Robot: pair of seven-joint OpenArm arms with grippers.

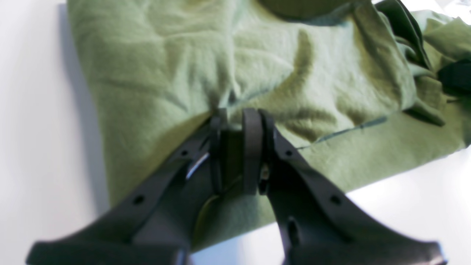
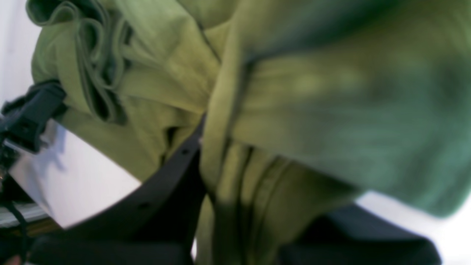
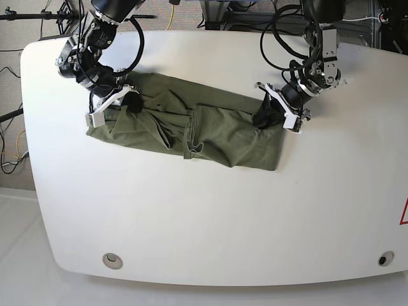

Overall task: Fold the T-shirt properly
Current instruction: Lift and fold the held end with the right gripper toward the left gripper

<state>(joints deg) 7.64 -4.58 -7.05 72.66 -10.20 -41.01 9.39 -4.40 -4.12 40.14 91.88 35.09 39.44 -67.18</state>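
Overhead, T-shirt (image 3: 191,127) spread, wrist views show both grippers pinching cloth

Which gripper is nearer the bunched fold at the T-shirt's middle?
Roughly equal, perhaps right. Right gripper grips the T-shirt at one end of the fold; left gripper pinches the opposite end.

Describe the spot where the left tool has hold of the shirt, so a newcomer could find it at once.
On the white table, an olive-green T-shirt lies stretched between two arms. In the base view, follow it to its right-hand end: the left tool is shut on the cloth at the upper corner. The cloth around it is fairly flat, while the opposite end, at the right tool, is bunched into folds.
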